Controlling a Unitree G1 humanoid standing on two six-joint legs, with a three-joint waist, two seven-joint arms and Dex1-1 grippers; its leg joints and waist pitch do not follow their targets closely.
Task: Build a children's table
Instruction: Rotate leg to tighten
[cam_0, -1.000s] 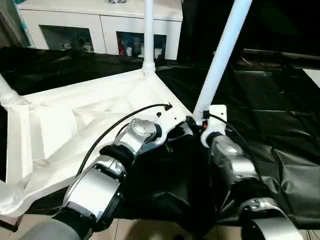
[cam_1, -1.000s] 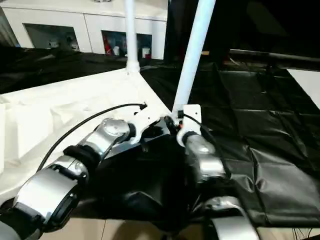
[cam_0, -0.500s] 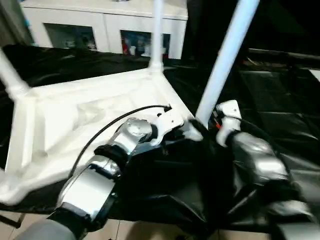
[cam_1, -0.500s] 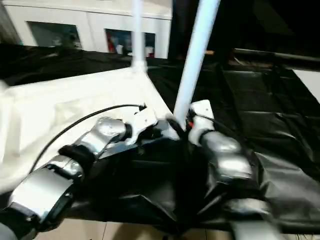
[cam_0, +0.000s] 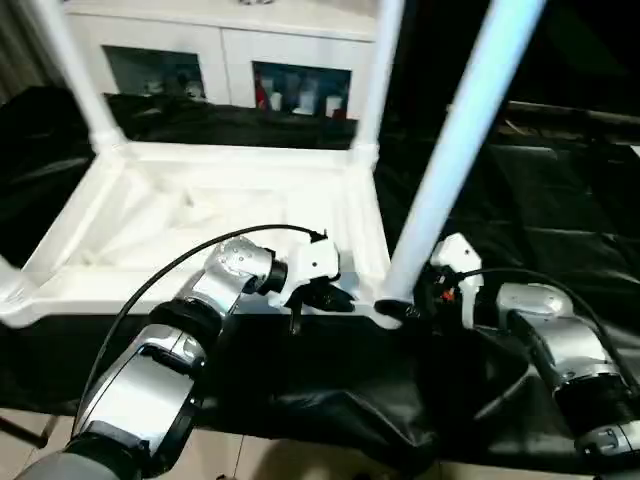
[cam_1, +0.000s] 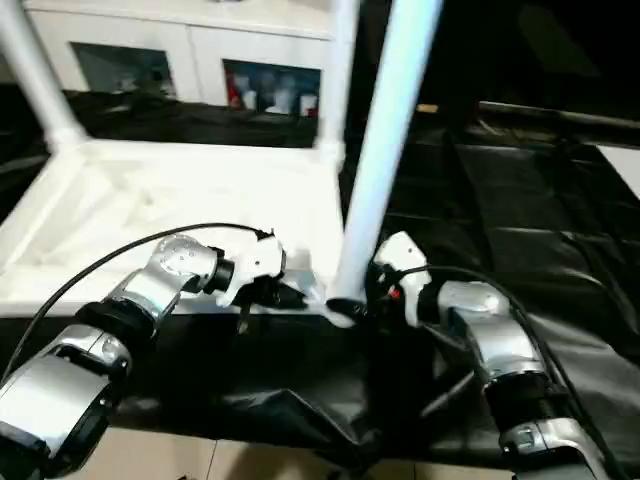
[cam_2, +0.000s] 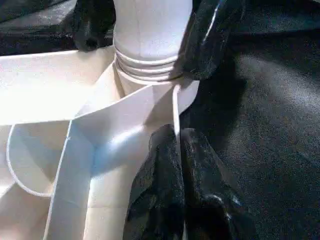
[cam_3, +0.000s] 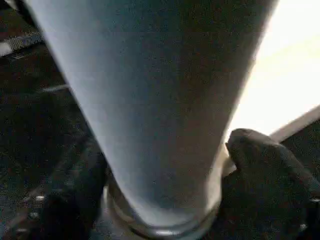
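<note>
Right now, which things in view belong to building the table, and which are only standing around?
For the job:
- tabletop, upside down
- near leg, standing in its corner socket
- two far legs
- left gripper, clamped on the tabletop's wall
- right gripper, around the near leg's base

Not for the job:
- black cover
- white cabinet behind

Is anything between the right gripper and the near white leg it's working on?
Nothing visible. The right gripper already has its black fingers on both sides of the white tapered plastic leg at its base, by the upturned white tabletop's corner socket.
</note>
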